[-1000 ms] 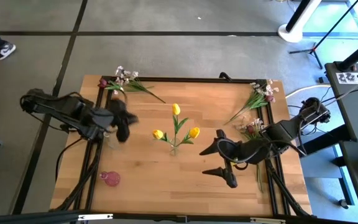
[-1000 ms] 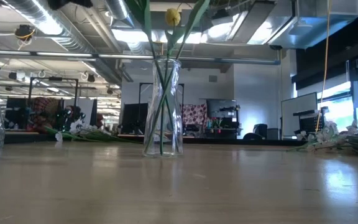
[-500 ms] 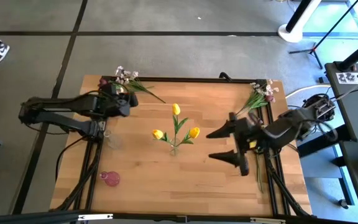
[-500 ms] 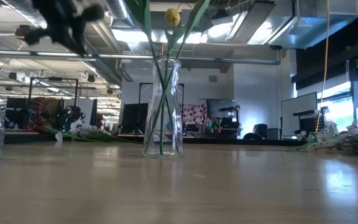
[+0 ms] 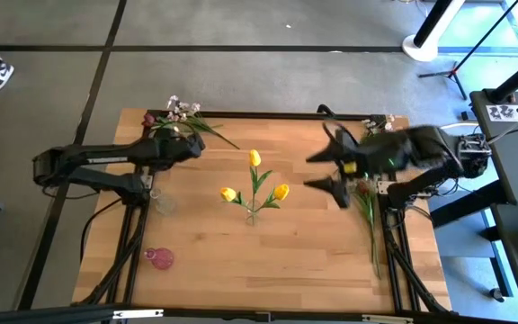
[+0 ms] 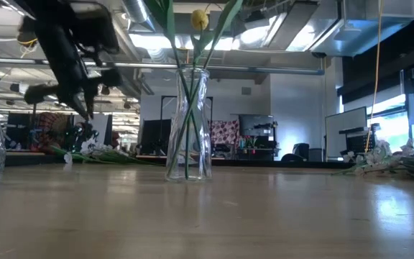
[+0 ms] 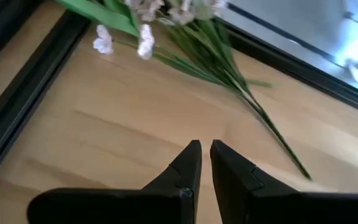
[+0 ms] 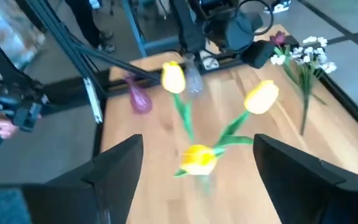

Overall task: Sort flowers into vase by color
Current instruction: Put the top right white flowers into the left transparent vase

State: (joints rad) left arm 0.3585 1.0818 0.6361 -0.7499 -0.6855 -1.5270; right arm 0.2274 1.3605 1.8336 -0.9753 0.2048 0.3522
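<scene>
From my station, the left end effector (image 5: 187, 144) hovers at the bench's (image 5: 214, 261) far-left corner, fingers (image 7: 191, 163) nearly pressed together and gripping nothing. The white-pink blossom spray (image 7: 185, 37) lies flat just ahead of its tips, green stems fanned along the black frame. The right end effector (image 5: 326, 169) hangs spread wide, apparently empty, between the yellow tulips (image 5: 254, 189) standing in the clear glass vase (image 6: 188, 124) mid-bench and another spray (image 5: 378, 130) at the far-right corner.
</scene>
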